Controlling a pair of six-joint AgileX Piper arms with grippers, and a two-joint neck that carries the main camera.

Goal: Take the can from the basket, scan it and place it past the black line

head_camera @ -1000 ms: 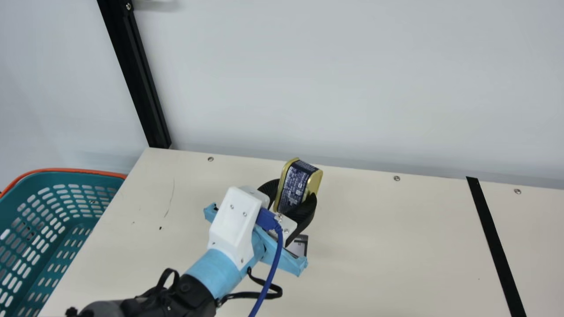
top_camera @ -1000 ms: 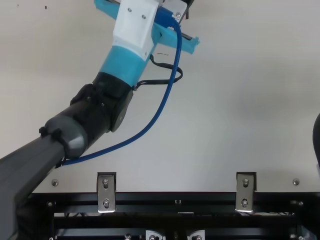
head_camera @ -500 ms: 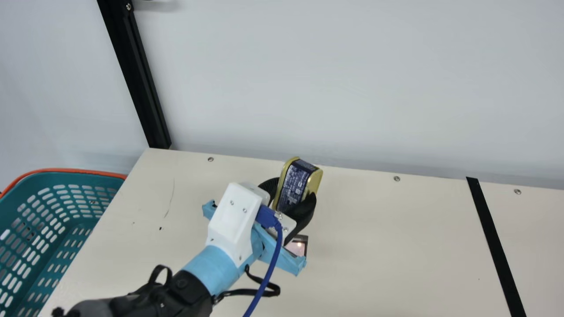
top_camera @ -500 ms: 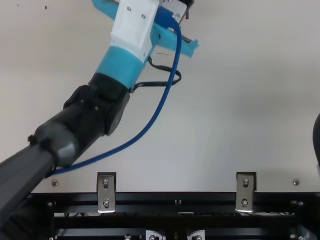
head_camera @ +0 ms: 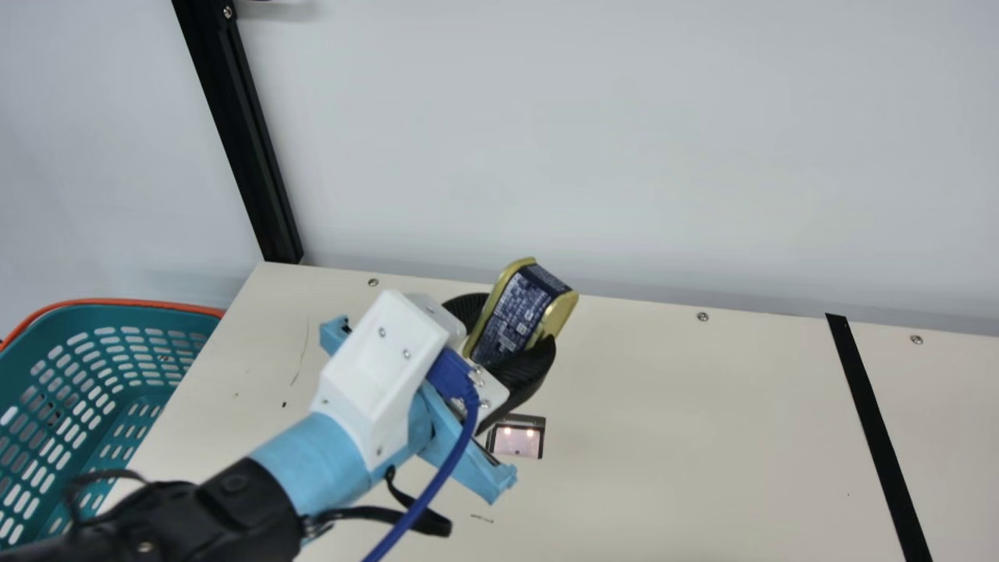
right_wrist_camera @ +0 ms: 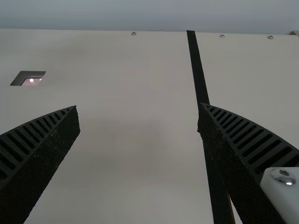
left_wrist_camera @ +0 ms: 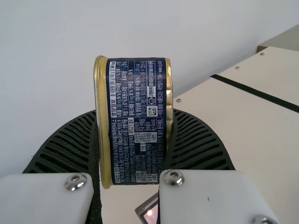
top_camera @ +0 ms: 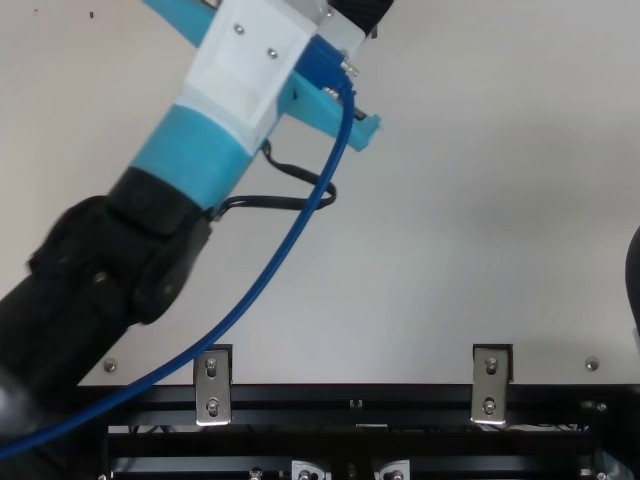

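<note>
Gold-and-navy can (head_camera: 517,316) | clamped, tilted — left gripper (head_camera: 515,322) | right gripper (top_camera: 635,280) — spread wide

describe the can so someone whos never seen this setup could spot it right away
In the main view, find the cream table, then the white and light blue wrist reaching over it from the lower left. At its end, the left gripper holds the can, tilted, between two black ribbed fingers. Its gold rims and navy label with dense pale print set it apart from the plain black fingers.
</note>
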